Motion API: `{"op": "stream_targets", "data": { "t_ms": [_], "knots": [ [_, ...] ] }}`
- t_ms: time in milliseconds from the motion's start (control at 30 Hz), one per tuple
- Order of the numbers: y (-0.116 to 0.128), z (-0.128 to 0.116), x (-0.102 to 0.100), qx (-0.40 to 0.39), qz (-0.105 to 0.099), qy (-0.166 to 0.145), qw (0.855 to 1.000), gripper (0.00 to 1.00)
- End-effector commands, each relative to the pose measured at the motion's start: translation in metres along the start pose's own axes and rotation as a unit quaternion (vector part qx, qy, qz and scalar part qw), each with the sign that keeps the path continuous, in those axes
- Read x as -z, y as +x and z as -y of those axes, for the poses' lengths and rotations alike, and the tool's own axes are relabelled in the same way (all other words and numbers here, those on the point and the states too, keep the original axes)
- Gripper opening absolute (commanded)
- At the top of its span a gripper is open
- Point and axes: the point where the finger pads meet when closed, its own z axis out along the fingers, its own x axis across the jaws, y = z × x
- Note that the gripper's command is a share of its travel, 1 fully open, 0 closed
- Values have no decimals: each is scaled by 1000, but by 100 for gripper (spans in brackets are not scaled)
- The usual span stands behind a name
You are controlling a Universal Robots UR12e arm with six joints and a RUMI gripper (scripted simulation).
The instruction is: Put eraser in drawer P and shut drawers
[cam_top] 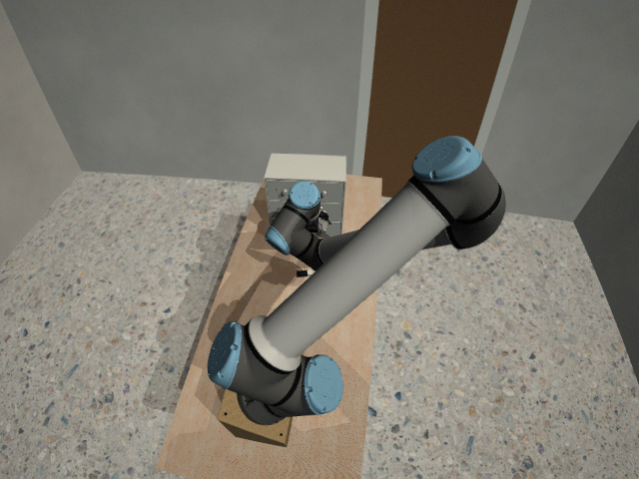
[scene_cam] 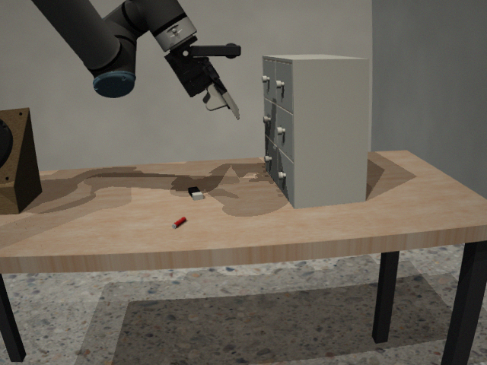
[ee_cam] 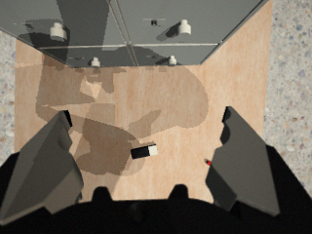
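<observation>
The eraser (scene_cam: 195,193), a small black block with a white end, lies on the wooden table in front of the chest; it also shows in the wrist view (ee_cam: 144,151) and in the top view (cam_top: 302,272). The grey chest (scene_cam: 314,129) stands upright at the table's far end with all drawers shut; each drawer has a white knob. In the wrist view a drawer (ee_cam: 171,21) carries a small mark I cannot read surely. My gripper (scene_cam: 226,103) hangs in the air, tilted toward the chest front, well above the eraser. Its fingers are wide open and empty.
A small red cylinder (scene_cam: 179,222) lies on the table nearer the front edge, also visible in the wrist view (ee_cam: 208,162). The arm's wooden base block (scene_cam: 15,160) stands at the left end. The table's edges run close on both sides of the chest.
</observation>
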Motion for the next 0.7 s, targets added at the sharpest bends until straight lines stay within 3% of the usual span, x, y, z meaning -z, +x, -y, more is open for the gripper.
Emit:
{"op": "stream_targets", "data": {
  "t_ms": [0, 667],
  "knots": [
    [0, 2, -7, 0, 0, 34, 999, 100],
    [0, 6, -27, 0, 0, 129, 992, 100]
  ]
}}
